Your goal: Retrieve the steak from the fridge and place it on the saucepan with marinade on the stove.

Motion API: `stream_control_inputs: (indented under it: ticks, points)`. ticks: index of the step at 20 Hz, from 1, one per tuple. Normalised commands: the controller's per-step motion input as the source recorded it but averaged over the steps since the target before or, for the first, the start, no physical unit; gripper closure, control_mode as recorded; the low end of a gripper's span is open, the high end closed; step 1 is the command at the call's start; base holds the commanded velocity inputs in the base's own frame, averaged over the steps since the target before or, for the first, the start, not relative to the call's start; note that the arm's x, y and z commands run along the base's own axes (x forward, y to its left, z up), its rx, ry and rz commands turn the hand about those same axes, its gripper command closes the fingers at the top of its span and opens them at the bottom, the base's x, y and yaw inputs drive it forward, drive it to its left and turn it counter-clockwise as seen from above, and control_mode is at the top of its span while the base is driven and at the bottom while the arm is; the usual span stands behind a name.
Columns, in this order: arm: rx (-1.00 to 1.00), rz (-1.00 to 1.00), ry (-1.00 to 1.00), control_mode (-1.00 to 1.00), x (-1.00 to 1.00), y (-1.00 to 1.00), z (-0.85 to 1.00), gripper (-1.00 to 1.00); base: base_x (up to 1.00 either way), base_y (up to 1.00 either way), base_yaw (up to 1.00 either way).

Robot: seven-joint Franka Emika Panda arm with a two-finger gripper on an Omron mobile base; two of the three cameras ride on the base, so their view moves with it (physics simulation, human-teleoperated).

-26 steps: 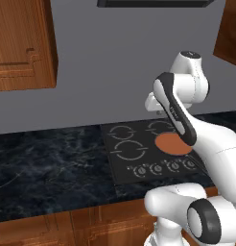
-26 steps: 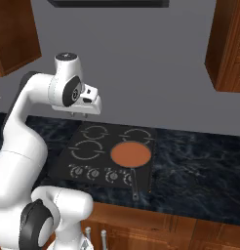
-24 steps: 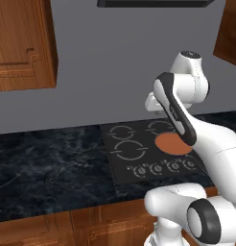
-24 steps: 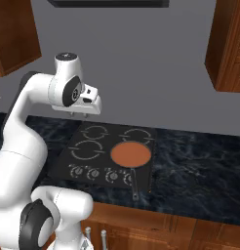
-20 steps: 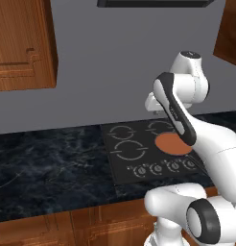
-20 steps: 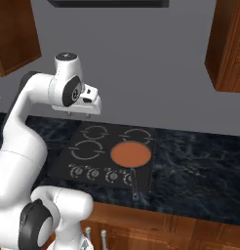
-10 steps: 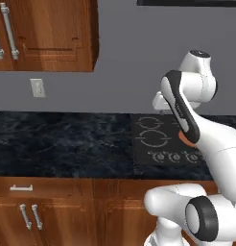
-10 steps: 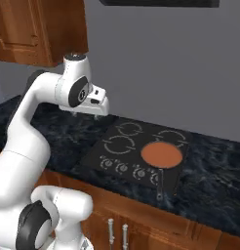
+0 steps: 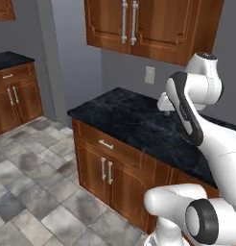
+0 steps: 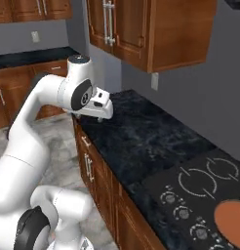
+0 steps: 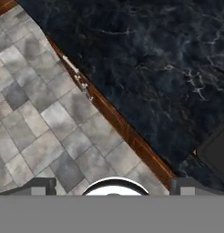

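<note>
Looking along the hand view, you see the gripper with its two dark finger tips standing far apart near the left and right of the bottom edge, jaws spread wide, nothing between them and nothing touched. Below them lie the dark veined stone counter and the grey tiled floor, split by the wooden cabinet front running diagonally.

In the right base view your gripper hangs above the near-left part of the counter, clear of its surface. The counter is glossy black marble with pale veins, and it sits on reddish-brown wood cabinets with slim metal bar handles.

At the right end of that counter you find the stove, a flat black glass slab with thin white rings and round knobs along its front. On its near right burner sits the saucepan with marinade, a round shallow pan showing a flat orange-brown disc, cut off by the picture's edge, so you cannot tell which way its handle points.

In the left base view the gripper is above the counter, beneath wooden wall cabinets.
</note>
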Motion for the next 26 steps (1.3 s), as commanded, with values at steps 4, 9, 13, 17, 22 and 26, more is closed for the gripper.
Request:
stream_control_inputs:
  ticks: [4, 9, 13, 17, 22, 26]
  points:
    - [0.0, 0.0, 0.0, 1.0, 0.0, 0.0, 0.0, -1.0, -0.1, 0.0, 1.0]
    - [0.0, 0.0, 0.0, 1.0, 0.0, 0.0, 0.0, -1.0, -0.09, 0.0, 1.0]
    - [0.0, 0.0, 0.0, 1.0, 0.0, 0.0, 0.0, -1.0, -0.06, 0.0, 1.0]
    - [0.0, 0.0, 0.0, 1.0, 0.0, 0.0, 0.0, -1.0, -0.03, 0.0, 1.0]
    - [0.0, 0.0, 0.0, 1.0, 0.0, 0.0, 0.0, -1.0, 0.0, 0.0, 1.0]
    - [0.0, 0.0, 0.0, 1.0, 0.0, 0.0, 0.0, -1.0, 0.0, 0.0, 1.0]
